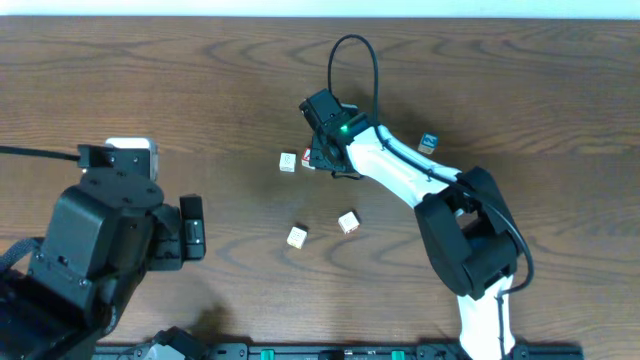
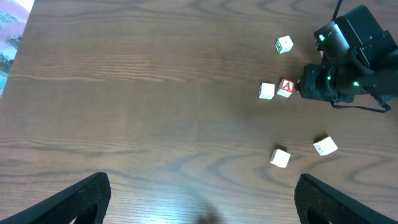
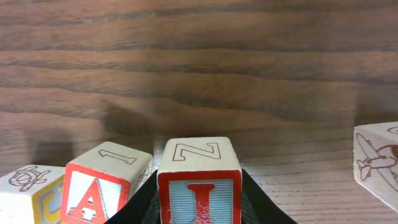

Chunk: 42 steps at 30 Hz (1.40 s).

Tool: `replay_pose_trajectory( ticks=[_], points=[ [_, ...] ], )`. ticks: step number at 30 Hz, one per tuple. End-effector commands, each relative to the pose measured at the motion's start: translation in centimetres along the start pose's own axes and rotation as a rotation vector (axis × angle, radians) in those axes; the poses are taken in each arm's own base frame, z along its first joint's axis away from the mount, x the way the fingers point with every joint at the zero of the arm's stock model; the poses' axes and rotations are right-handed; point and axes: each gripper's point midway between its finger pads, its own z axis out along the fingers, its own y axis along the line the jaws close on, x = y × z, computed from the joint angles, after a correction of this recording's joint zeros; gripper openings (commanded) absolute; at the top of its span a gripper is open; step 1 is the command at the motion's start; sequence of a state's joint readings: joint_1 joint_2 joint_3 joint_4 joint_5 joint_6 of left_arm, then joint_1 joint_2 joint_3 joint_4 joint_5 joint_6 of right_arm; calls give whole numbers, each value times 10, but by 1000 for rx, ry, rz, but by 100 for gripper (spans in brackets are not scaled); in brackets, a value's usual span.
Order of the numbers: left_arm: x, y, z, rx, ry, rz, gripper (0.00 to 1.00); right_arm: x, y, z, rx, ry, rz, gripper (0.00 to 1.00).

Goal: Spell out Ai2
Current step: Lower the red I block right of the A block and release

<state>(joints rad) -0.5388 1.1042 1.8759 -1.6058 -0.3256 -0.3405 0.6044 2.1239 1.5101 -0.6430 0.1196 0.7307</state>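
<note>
I read the right tool (image 3: 199,208) as pinching the I block (image 3: 199,180), which sits just beside the A block (image 3: 93,193) on the worktop (image 3: 199,74). The left tool (image 2: 202,193) is spread wide, well apart from both blocks.

Brightness: even and moderate in all three views; the dark wood desk (image 1: 200,90) shows its grain clearly.
Light source: diffuse, from overhead.
Overexposure: the pale strip along the overhead view's top edge and the left wrist view's upper left corner are washed out.
Shadows: soft; blurred dark patches lie on the desk behind the blocks in the right wrist view.
Glare: a faint sheen on the wood; a green light (image 1: 343,127) glows on the right arm.
Focus: I block (image 3: 199,183) and A block (image 3: 93,199) are crisp; the left gripper (image 2: 202,205) is soft-edged at the bottom corners.
</note>
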Motion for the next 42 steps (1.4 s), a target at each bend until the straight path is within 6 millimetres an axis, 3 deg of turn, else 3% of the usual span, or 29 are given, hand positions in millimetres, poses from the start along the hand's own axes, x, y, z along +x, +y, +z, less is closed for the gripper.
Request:
replay_pose_trajectory(
  ticks=[1, 27, 33, 42],
  points=[
    [-1, 5, -1, -24, -7, -6, 95, -6, -1, -1, -2, -7, 27, 28],
    [0, 5, -1, -26, -4, -5, 95, -11, 2, 0, -13, -25, 29, 29],
    [0, 5, -1, -26, -4, -5, 95, -8, 1, 5, -6, -15, 26, 39],
    [0, 5, -1, -26, -4, -4, 95, -15, 6, 2, -24, -37, 27, 43]
  ],
)
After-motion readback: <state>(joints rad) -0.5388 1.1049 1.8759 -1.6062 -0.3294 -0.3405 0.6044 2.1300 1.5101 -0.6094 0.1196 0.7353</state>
